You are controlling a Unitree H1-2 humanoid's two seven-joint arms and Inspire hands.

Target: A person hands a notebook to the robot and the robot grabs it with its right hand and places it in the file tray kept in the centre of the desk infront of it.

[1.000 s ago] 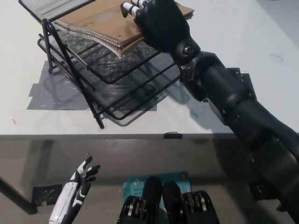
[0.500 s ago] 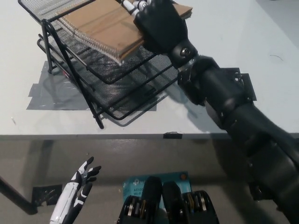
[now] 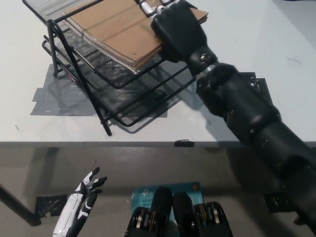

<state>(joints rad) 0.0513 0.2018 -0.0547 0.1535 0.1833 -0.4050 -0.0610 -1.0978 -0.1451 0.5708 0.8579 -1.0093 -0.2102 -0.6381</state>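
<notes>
Notebook (image 3: 116, 32) lies in top tier of file tray (image 3: 98, 106), w/ right hand (image 3: 178, 29) fingers open at its far edge, prob. to steady it. Left hand (image 3: 81, 200) idle, spread, below surface (image 3: 237, 44).

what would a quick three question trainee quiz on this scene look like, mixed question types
1. True or false: the right robot hand is on the brown notebook, which lies on a tier of the black mesh file tray.
2. Where is the left robot hand?
A. on the desk beside the tray
B. low at the picture's lower left, below the desk edge, holding nothing
C. gripping the notebook
3. Fill in: grey ____ is stuck on the white desk under the tray.

Key: 1 true; 2 B; 3 tape
</notes>
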